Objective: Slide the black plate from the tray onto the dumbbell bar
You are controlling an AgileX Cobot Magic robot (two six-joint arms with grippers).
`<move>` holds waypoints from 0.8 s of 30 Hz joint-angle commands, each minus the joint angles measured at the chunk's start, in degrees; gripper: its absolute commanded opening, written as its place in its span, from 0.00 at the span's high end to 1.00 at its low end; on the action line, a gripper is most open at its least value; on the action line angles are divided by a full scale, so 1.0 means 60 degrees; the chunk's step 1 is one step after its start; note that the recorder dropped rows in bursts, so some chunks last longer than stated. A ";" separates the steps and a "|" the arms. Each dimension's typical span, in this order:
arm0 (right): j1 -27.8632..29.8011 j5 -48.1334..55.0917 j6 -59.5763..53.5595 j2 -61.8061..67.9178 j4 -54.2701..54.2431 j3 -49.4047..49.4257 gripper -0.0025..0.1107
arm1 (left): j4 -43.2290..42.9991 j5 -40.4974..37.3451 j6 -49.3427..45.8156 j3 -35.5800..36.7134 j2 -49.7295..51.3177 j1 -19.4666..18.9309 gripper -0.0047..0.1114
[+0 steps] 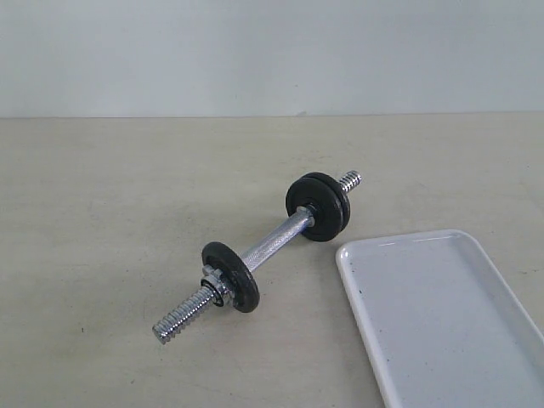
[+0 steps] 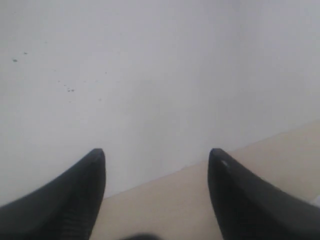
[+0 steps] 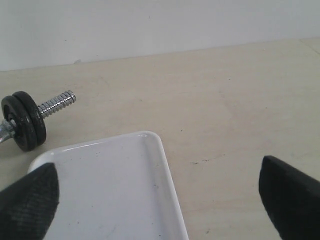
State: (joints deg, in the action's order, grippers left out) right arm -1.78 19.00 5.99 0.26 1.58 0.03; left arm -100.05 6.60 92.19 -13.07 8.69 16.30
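The dumbbell bar [image 1: 272,242] lies slantwise on the beige table. A black plate [image 1: 319,206] sits on its far threaded end, tight against a second black disc. One more black disc [image 1: 231,276] and a chrome nut [image 1: 217,286] sit near the front end. The white tray [image 1: 442,323] lies to the bar's right, and its visible part holds nothing. Neither gripper shows in the exterior view. My right gripper [image 3: 157,165] is open above the tray's [image 3: 110,190] corner, with the paired discs [image 3: 24,127] off to one side. My left gripper [image 2: 156,152] is open and empty.
The left wrist view shows mostly a pale wall [image 2: 150,75] and a strip of beige tabletop [image 2: 165,205]. The tray runs out of the exterior view at the lower right. The table ends at a wall [image 1: 272,51] at the back.
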 commanded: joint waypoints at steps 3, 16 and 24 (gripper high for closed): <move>-0.0023 -0.0025 0.0004 -0.0043 0.0035 -0.0004 0.06 | 0.0018 0.2675 0.1845 0.0229 -0.1205 -0.1095 0.48; -0.0023 -0.0025 0.0001 -0.0043 0.0035 -0.0004 0.06 | 0.3483 0.3997 0.1457 0.0134 -0.1448 -0.1837 0.48; -0.0023 -0.0025 -0.0017 -0.0043 0.0035 -0.0004 0.06 | 0.5512 0.5819 0.0104 0.0003 -0.1448 -0.1837 0.48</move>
State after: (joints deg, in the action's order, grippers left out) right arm -1.78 19.04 6.07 0.26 1.58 0.03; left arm -70.45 37.69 94.57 -12.62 0.05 5.40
